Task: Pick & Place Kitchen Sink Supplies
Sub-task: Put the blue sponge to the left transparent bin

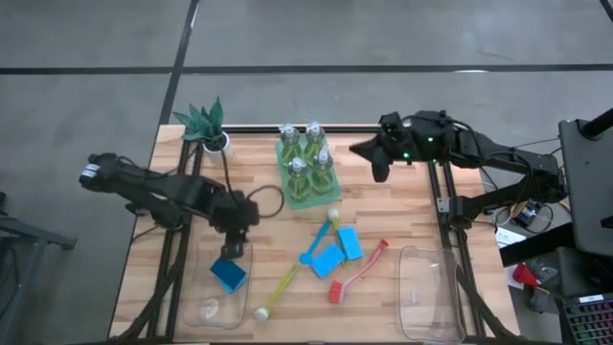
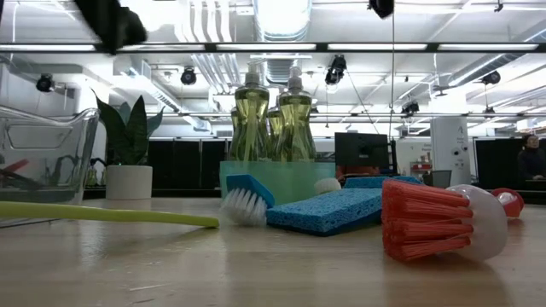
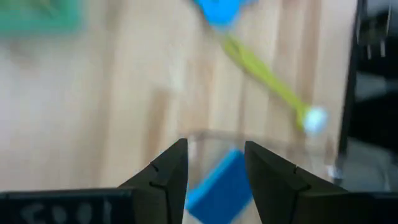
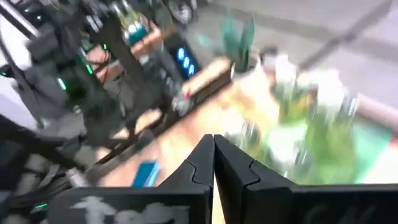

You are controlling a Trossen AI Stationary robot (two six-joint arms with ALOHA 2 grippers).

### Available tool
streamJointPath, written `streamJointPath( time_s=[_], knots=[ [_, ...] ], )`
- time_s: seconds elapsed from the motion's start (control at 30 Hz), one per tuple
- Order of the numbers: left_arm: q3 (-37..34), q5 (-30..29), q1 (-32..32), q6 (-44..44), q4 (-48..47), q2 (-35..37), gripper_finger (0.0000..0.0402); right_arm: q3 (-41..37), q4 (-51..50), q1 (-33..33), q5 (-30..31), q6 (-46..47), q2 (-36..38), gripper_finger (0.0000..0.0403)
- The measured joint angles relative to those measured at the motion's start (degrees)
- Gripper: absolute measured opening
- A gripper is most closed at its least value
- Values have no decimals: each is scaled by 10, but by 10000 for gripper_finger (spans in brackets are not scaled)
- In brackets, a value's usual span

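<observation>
Left gripper [image 1: 230, 251] over the near-left part of the table, just above the clear bin [image 1: 203, 305] at the left front edge. Fingers [image 3: 166, 174] spread apart, nothing between them. One blue sponge [image 1: 228, 275] lying inside that bin, directly below the open fingers; seen again in the left wrist view through the gap [image 3: 217, 185].

Right gripper [image 1: 379, 165] at the far right of the table, close to the green tray [image 1: 308, 196], not touching it. Fingertips pressed together in the right wrist view [image 4: 214, 163], holding nothing.

Four clear bottles [image 1: 305, 153] of yellow-green liquid standing upright in the green tray at the far centre of the table; in the low view two in front, two partly hidden behind [image 2: 271, 115].

On the bare wood mid-table: two blue sponges [image 1: 337, 249] side by side, touching or nearly so. Blue brush [image 1: 316, 241] lying beside them, head toward the front. Yellow brush [image 1: 278, 291] lying at a slant between left bin and sponges, white knob end near the table's front edge. Red brush [image 1: 356, 276] to the right of the sponges, bristle head toward the front; large in the low view [image 2: 426, 220].

Second clear bin [image 1: 429, 292] at the right front edge, contents hard to make out. Potted plant [image 1: 209, 125] at the far-left corner.
</observation>
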State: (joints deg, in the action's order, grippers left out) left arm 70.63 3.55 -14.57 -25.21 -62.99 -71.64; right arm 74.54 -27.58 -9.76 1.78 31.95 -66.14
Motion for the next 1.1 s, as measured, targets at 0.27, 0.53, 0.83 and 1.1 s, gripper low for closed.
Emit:
streamJointPath(
  time_s=[0.27, 0.53, 0.83, 1.1],
  knots=[
    [100, -135, 36, 44, 36, 2, 149, 0, -160, 34, -69, 158, -40, 60],
    [175, -215, 77, 45, 79, 9, 149, 0, -199, 77, -137, 278, -120, 204],
    [226, -217, 111, 141, 163, 12, 149, 0, -244, 84, -195, 267, -233, 354],
    [239, -218, 115, 147, 156, 14, 149, -1, -261, 93, -213, 227, -311, 366]
  ],
)
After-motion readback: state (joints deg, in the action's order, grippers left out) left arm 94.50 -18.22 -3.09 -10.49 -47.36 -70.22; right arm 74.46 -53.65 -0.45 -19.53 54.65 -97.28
